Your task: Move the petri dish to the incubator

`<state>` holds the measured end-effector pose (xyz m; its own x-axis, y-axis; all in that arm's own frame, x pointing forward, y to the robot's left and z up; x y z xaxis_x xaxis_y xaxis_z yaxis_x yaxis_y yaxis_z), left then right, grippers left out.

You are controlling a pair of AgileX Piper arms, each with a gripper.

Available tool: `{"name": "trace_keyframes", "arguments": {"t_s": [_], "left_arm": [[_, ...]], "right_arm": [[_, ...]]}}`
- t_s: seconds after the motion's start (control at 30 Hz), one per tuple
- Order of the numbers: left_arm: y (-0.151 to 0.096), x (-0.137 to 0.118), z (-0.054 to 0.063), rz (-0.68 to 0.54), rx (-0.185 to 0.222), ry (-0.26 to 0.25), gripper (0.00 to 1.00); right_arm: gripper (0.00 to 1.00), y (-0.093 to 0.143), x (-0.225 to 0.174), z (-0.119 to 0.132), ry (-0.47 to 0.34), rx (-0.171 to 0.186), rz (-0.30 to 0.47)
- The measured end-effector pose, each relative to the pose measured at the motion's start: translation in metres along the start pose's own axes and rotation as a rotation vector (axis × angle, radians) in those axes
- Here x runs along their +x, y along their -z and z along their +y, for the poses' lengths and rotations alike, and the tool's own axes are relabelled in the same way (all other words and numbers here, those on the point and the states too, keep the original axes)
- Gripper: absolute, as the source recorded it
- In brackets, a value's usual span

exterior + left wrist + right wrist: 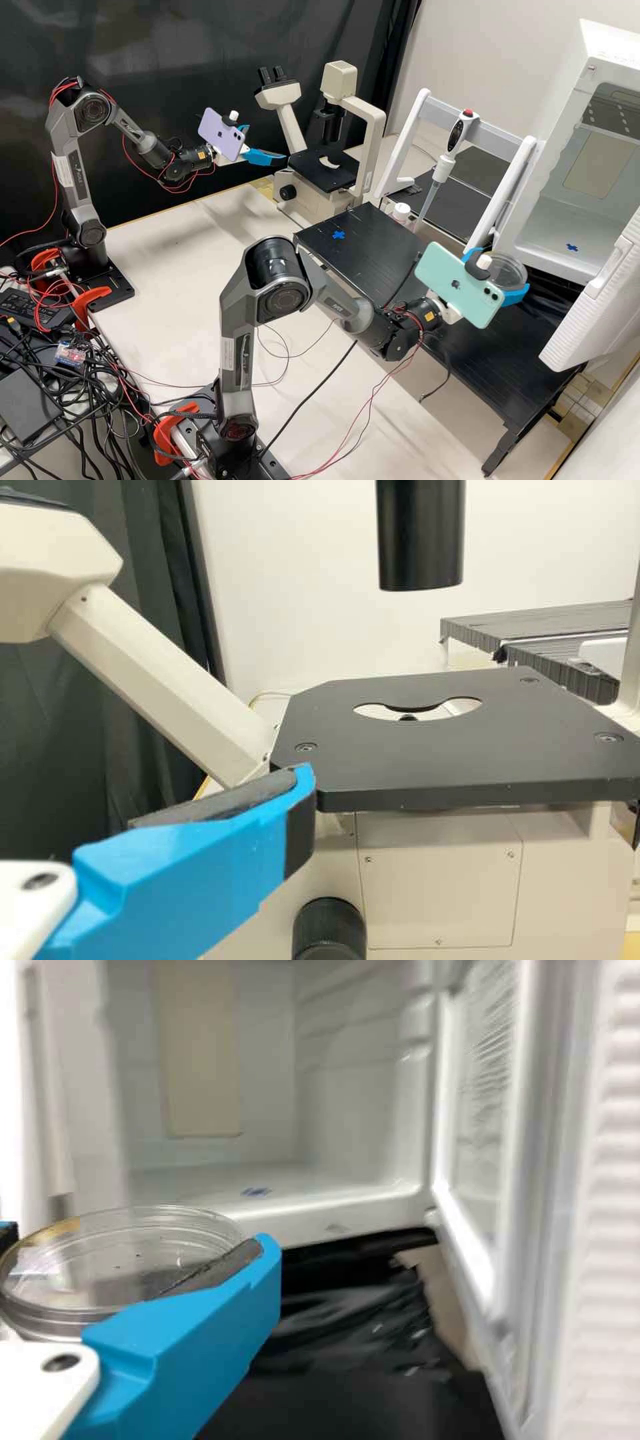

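The right hand (501,270) grips a clear, round dish (130,1250) from the sides, its two blue fingers pressed against the rim. Held this way, the dish lies roughly level with its flat underside free, which should suit setting it straight down. It is in the air just outside the incubator (560,133), near the mouth and above the black tabletop (460,340). The incubator's door (617,293) is swung wide, likely so the arm can pass in from the front. A blue cross (572,247) on the incubator's floor probably marks where the dish should go. The step in hand looks like bringing it in: the next move calls for clearing the front sill and lowering gently, since a knock could tilt the dish or make it slip. The left hand (266,143) has its fingers spread, holding nothing, beside the microscope (323,170); it seems to have no part in this step.

The dish is shallow and see-through, with a few tiny dark specks showing; whether it holds liquid or gel cannot be told. The incubator has pale inner walls and a smooth floor. Behind the black tabletop is a small white-capped bottle (401,212), its contents unclear, near an upright pipette (440,170).
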<state>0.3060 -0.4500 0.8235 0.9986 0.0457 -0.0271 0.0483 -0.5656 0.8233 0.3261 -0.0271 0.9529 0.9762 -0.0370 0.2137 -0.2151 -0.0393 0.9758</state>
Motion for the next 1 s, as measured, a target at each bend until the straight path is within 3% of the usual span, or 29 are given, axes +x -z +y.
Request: {"name": "trace_keyframes", "arguments": {"t_s": [0.2,0.33,0.5,1.0], "left_arm": [[0.000,0.000,0.000,0.000,0.000,0.000,1.00],[0.000,0.000,0.000,0.000,0.000,0.000,1.00],[0.000,0.000,0.000,0.000,0.000,0.000,1.00],[0.000,0.000,0.000,0.000,0.000,0.000,1.00]], "right_arm": [[0.00,0.001,0.031,0.019,-0.043,0.001,-0.036],[0.00,0.005,0.056,0.029,-0.076,0.033,-0.057],[0.00,0.012,0.093,0.037,-0.090,0.043,-0.091],[0.00,0.018,0.184,0.036,-0.030,0.037,-0.183]]}}
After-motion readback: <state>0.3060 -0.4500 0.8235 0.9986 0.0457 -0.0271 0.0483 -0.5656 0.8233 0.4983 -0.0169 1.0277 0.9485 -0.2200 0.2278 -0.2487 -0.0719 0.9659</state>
